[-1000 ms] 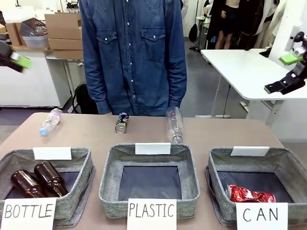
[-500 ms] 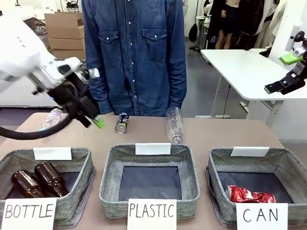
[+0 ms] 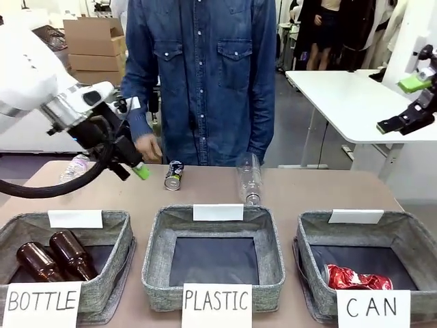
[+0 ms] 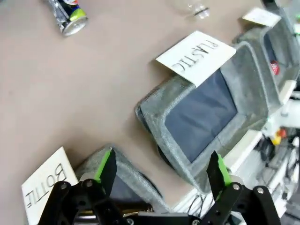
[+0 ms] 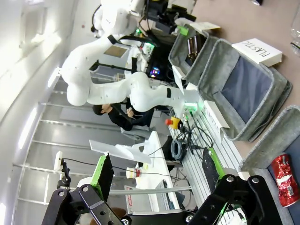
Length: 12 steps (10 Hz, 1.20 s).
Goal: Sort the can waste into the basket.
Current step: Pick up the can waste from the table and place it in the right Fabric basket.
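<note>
Across the brown table (image 3: 321, 188), a person's hand (image 3: 147, 145) now hangs beside the left gripper (image 4: 161, 155), jaws spread, Pepsi can (image 4: 68, 18) ahead; right gripper (image 3: 403, 104) stays parted.

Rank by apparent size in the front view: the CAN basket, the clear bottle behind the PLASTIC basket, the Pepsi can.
1. CAN basket, though it is nearest the camera.
2. clear bottle.
3. Pepsi can.

Crushed red can (image 3: 356, 277) is almost wholly in view above the CAN sign (image 3: 372, 307). Print on the blue can (image 3: 173, 175) is way too small to read, and the plastic bottle (image 3: 72, 167) on the left sits partly behind the arm's black cable (image 3: 41, 193).
</note>
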Each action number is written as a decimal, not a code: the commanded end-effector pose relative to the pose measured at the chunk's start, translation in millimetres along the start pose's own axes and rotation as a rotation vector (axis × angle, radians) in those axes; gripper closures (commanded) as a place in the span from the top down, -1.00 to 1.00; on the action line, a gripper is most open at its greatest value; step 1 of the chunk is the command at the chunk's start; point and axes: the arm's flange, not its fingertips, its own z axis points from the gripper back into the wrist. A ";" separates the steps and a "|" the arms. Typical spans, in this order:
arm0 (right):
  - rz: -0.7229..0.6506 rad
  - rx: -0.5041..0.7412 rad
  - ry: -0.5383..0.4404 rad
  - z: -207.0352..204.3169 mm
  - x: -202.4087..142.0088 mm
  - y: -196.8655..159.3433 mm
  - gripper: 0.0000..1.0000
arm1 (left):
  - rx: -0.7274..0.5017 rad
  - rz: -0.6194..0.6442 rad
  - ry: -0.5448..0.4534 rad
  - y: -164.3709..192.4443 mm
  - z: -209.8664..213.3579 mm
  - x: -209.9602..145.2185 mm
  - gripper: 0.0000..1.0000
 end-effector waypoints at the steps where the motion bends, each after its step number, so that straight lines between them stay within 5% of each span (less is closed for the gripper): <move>1: 0.018 -0.003 0.014 4.1 -0.6 0.9 1.00 | 0.203 0.262 -0.123 -24.0 -57.6 20.6 1.00; 3: 0.018 -0.003 0.014 4.1 -0.6 0.9 1.00 | 0.345 0.406 -0.223 -21.7 -92.9 67.1 1.00; 7: 0.018 -0.003 0.014 4.1 -0.6 0.9 1.00 | 0.507 0.520 -0.157 12.6 -151.0 125.5 1.00; 10: 0.018 -0.003 0.014 4.1 -0.6 0.9 1.00 | 0.242 0.360 -0.090 -6.8 -82.3 76.6 1.00; 12: 0.018 -0.003 0.014 4.1 -0.6 0.9 1.00 | 0.176 0.280 -0.068 -30.0 -41.7 15.1 1.00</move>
